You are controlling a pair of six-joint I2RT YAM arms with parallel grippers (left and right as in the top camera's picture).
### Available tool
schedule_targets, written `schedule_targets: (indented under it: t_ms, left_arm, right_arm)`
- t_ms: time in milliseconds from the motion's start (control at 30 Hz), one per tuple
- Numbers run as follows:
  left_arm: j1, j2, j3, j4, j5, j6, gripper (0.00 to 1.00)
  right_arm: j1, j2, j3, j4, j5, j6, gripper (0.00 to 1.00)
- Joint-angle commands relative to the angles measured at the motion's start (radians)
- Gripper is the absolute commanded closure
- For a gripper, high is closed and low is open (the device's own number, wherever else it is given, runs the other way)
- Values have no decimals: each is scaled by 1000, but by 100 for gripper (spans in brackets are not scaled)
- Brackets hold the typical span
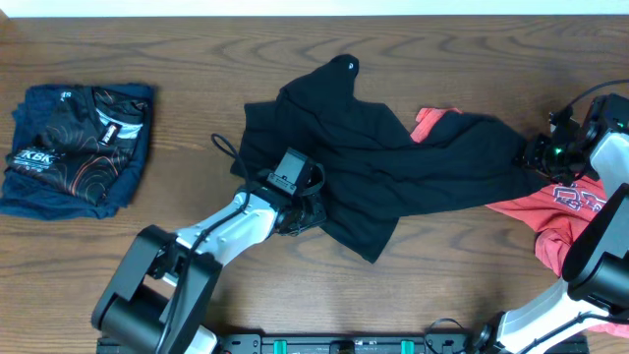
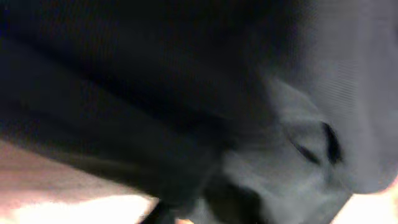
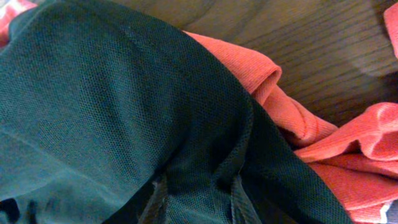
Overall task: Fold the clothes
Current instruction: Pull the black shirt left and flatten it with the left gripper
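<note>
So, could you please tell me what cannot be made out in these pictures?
- Left gripper: fingers buried under the black shirt overhead; left wrist view is blurred dark fabric. Open or shut unclear.
- Right gripper: fingers hard to tell from the black fabric overhead; only the tips show in the right wrist view.
- Coral-red shirt: lettering partly covered by the right arm overhead.
</note>
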Motion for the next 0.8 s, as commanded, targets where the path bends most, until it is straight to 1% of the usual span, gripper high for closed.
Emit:
schedule_targets:
  t_ms: [0,33,100,167,267,400,500,633,667,700,767]
  left_arm:
    - [37,12,-14,-35,-74,76,94]
    - [67,-11,-13,-83,-87,114,94]
    - [117,-55,-10,-176,-132,145,94]
    - [200,-129,0,-300,-196,197,94]
    - [338,-246,3,-398,-261,257,94]
    - [530,-384,3,-433,-275,257,94]
    - [623,-425,2,-460,-275,223,94]
    - [702,-423,2,-497,-294,191,94]
    - [716,-423,2,-497,-296,180,94]
    - [728,-423,2,-495,-289,165,94]
    - [733,-423,2,-489,-286,166,94]
  right_arm:
    - [11,5,7,-3,-8,-11,67]
    - [10,5,7,-3,-7,-11,67]
    - [10,5,7,-3,-4,-12,67]
    - [10,4,8,-2,4,-12,67]
    - [12,3,11,-3,2,-12,67]
    - [27,-2,11,-2,3,-23,66]
    - [45,-2,11,-3,2,-45,67]
    - [85,-1,11,6,-15,-114,67]
    - [98,-1,11,8,-16,-132,68]
    - [111,-1,11,8,-16,-151,76]
    - [135,1,10,2,-16,-182,97]
